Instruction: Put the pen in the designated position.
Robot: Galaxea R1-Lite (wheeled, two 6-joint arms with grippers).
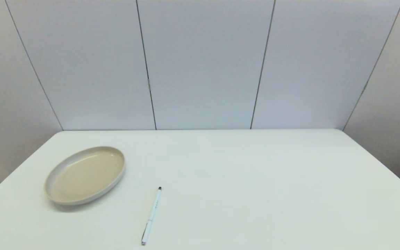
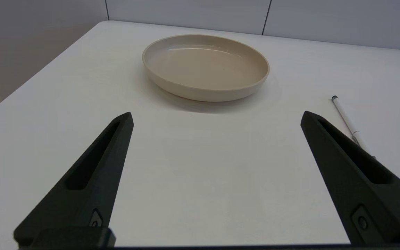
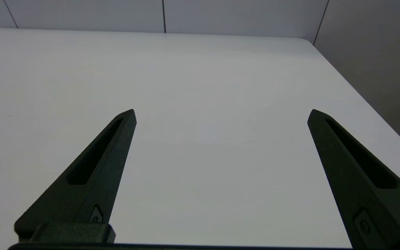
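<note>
Left wrist view shows the left gripper (image 2: pixel 216 116) with its two black fingers (image 2: pixel 96 166) spread wide and holding nothing. It hangs low over the white table (image 2: pixel 47 104). The dish (image 2: pixel 206 66) sits ahead of it, and the pen (image 2: pixel 346 119) lies just beside one finger, partly hidden behind it.

Right wrist view shows the right gripper (image 3: pixel 221 114) spread just as wide, also with nothing in it. Only bare table lies in front of it.

From the head camera neither arm can be seen. The pen (image 1: pixel 151 215) lies flat near the front of the table, at about 7 o'clock from the table's middle. Its dark tip points toward the far wall. The dish (image 1: pixel 84 175) sits at about 10 o'clock from the pen, near it but not touching.

No grab has started yet. The left gripper looks like the closer one. To do it well, it should turn so its fingers cross the pen, come down over the middle, and close gently. The pen is thin and round, so it could roll away or slip out.

The dish is beige. Nothing is in it. No mark on the table shows where the pen should go.
</note>
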